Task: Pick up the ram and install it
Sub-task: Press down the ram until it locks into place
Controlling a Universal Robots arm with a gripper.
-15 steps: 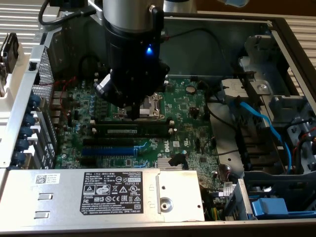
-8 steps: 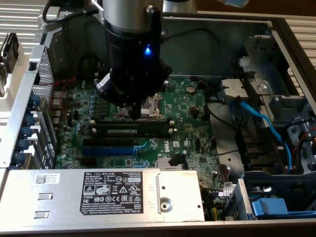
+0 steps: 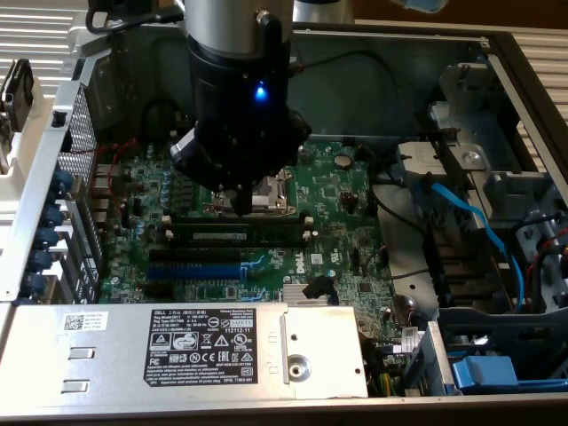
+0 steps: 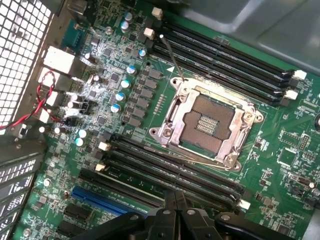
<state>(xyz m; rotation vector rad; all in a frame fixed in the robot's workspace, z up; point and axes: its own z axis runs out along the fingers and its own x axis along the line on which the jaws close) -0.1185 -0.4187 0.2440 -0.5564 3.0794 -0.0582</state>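
The ram (image 3: 235, 236) is a long dark stick with a pale label. It stands on edge in one of the black memory slots in front of the CPU socket (image 3: 266, 191) on the green motherboard (image 3: 337, 204). My gripper (image 3: 241, 204) is shut with nothing between its fingers. It hangs right over the middle of the ram, and I cannot tell whether the tips touch it. In the wrist view the closed gripper (image 4: 175, 200) sits over the near bank of black slots (image 4: 170, 167), beside the CPU socket (image 4: 207, 125).
The board lies inside an open metal computer case. A silver box with a black label (image 3: 200, 342) covers the near side. A blue expansion slot (image 3: 195, 271) lies next to the memory slots. Blue cables (image 3: 470, 222) and drive brackets fill the exterior view's right. Red wires (image 4: 45, 100) run near the rear grille.
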